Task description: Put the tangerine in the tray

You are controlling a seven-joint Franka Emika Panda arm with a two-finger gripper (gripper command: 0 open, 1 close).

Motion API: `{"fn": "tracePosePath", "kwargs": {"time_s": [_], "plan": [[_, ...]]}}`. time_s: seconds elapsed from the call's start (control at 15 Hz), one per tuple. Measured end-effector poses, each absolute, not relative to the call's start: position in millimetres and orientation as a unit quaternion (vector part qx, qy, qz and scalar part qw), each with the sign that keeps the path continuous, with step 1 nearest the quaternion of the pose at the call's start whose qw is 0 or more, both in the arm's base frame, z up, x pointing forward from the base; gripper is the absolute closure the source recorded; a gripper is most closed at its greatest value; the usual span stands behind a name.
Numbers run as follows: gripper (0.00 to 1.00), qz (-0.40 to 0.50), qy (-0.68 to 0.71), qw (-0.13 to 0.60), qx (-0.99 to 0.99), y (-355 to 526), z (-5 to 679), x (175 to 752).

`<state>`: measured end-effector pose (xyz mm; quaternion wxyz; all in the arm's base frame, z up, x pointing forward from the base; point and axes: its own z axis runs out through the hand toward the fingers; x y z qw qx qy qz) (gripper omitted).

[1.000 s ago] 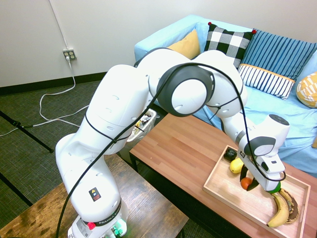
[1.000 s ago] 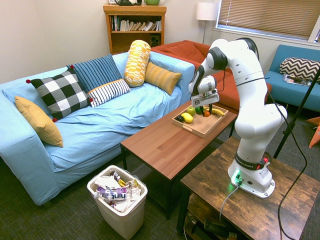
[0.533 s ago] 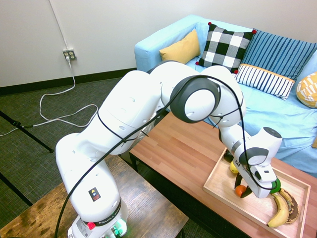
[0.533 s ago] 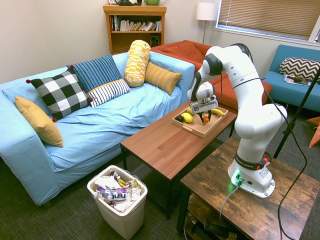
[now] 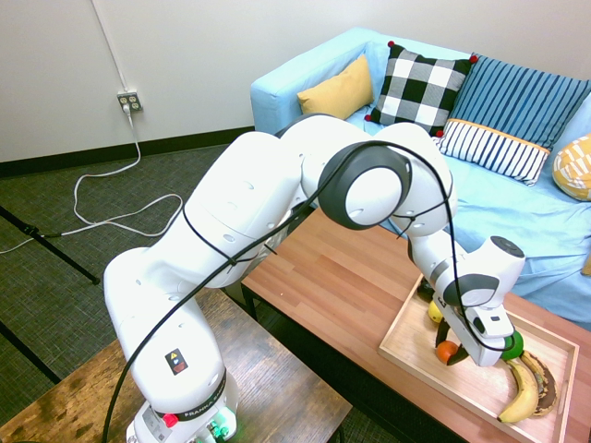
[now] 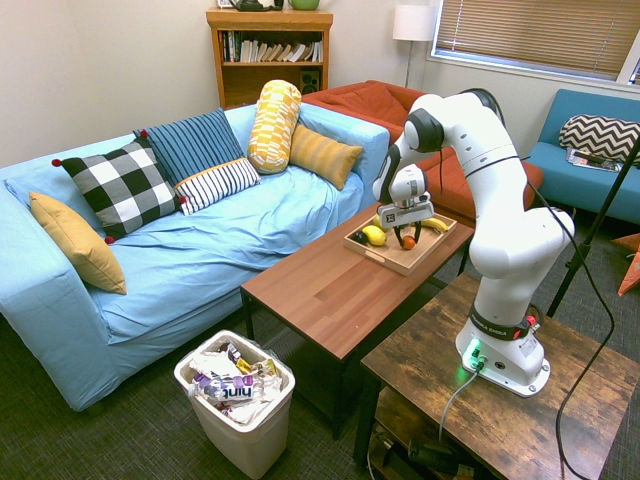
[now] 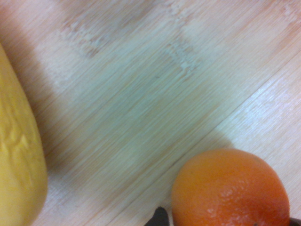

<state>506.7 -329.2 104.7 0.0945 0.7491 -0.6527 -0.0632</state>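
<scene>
The small orange tangerine (image 5: 446, 352) sits low over the floor of the light-wood tray (image 5: 404, 354) on the coffee table, in the tray's near-left part. My gripper (image 5: 451, 352) reaches down into the tray and is shut on the tangerine, with a dark finger on each side of it. In the second exterior view the tangerine (image 6: 407, 241) shows just under the gripper (image 6: 406, 240), inside the tray (image 6: 377, 257). Up close in the wrist view, the tangerine (image 7: 230, 190) is right above the tray's wood floor (image 7: 141, 84), casting a shadow on it.
Also in the tray are a yellow lemon (image 5: 435, 311), a green lime (image 5: 513, 346) and a banana (image 5: 522, 392). The tray lies at the far end of the brown coffee table (image 5: 332, 277). A blue sofa (image 6: 200, 240) runs alongside; a white wastebasket (image 6: 236, 395) stands on the floor.
The gripper has come down with the tangerine from above the tray to just over its floor. In the last half second it hardly moved.
</scene>
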Motion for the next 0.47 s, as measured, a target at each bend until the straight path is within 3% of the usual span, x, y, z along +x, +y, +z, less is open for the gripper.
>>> {"fn": "tracePosePath", "kwargs": {"time_s": [0.47], "plan": [[0.00,-0.048,-0.646,0.084,0.757,-330,133,509]]}}
